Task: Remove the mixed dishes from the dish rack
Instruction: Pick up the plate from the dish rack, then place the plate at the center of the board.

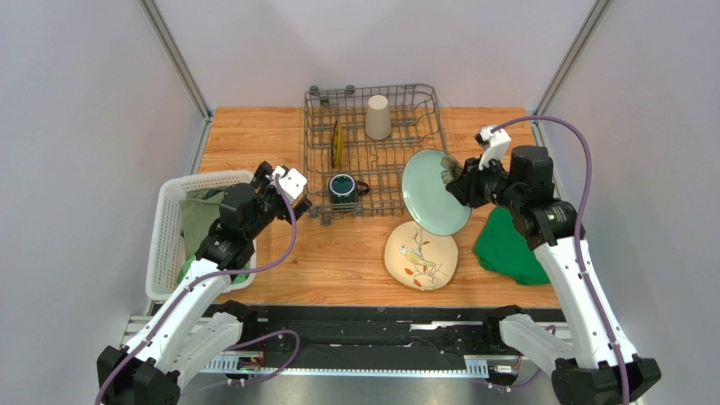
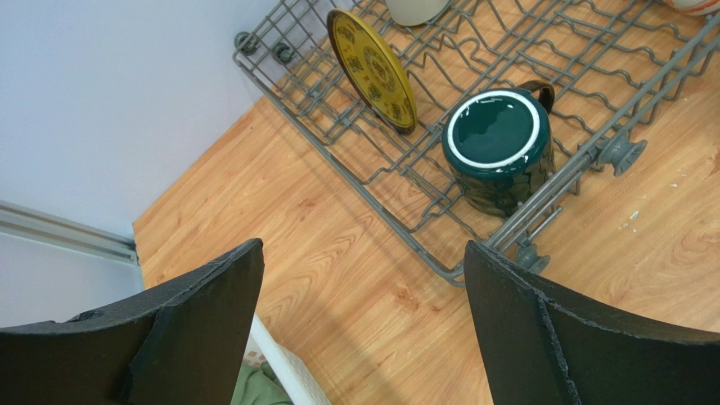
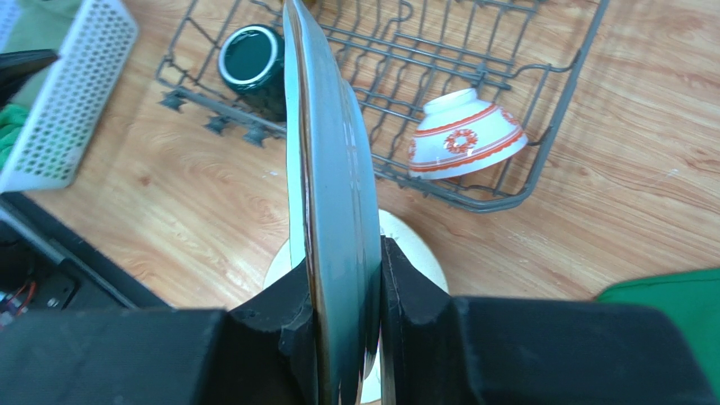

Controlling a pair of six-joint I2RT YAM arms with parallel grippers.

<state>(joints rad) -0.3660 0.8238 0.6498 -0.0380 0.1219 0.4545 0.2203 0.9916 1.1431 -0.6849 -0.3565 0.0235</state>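
Right wrist view: right fingers (image 3: 287, 329) pinch the pale green plate (image 3: 334, 211) on edge, held at the dish rack's (image 1: 384, 164) near-right corner over the cream plate (image 1: 421, 255). That thin rim grip could slip, and the plate would drop onto the other. Left fingers (image 2: 203, 312) gape empty near the mug (image 2: 499, 148).

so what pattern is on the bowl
The bowl is white with red bands and round motifs, clearest in the right wrist view.

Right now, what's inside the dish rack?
Inside the dish rack: a yellow patterned plate standing on edge, a dark teal mug, a beige tumbler and a red-and-white bowl. From overhead, the held pale green plate covers the bowl; only the right wrist view shows it whole.
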